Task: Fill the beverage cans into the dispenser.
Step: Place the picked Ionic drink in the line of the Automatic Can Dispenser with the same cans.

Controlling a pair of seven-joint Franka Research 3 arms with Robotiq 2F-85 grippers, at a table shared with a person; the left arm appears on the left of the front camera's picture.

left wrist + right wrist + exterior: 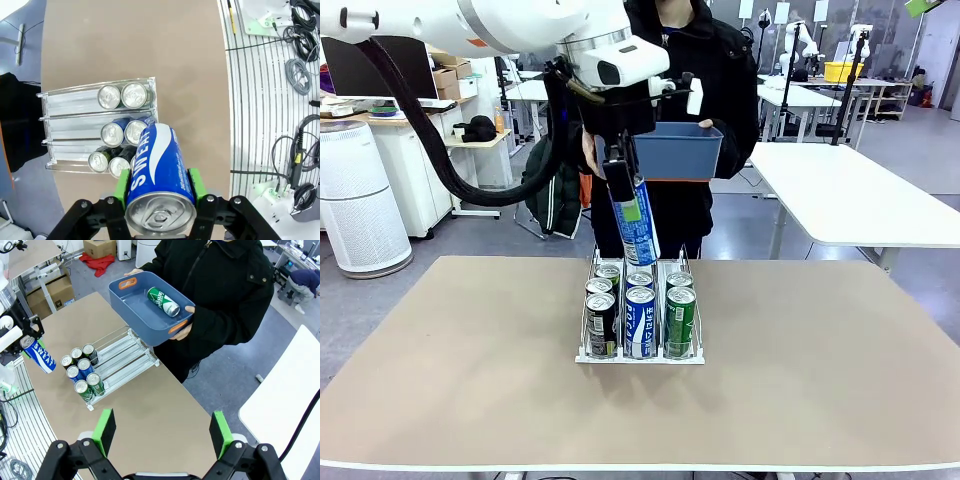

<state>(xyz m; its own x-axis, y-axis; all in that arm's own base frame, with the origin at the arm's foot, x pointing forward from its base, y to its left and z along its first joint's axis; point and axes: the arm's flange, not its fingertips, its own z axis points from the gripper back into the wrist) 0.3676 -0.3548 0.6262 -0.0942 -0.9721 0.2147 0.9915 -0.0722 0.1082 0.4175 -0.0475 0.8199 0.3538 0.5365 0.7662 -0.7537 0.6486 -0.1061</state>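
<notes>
The left jaws hold a blue can near its silver top; a green pad presses on each side of it. The can hangs in the air, tilted, with its top toward 11 o'clock and its bottom toward 5 o'clock in the front view; it is high up, off the near end of the rack and does not touch it.

The rack sits in the middle of the worktop; from the left wrist it lies at 10 o'clock of the held can. More cans stand upright at the near end of all three lanes. In the front row there is a black one at 9 o'clock, a blue-and-white one in the middle and a green one at 3 o'clock; the far parts of the lanes are bare.

The right jaws are wide apart with nothing between them; their green pads point down at the worktop from high up. In that view the rack is at 10 o'clock and the tub at 12 o'clock.

A person in a black coat stands at the far side and holds the blue tub with both hands, off the worktop; one hand grips its orange handle. A green can lies on its side in the tub.
</notes>
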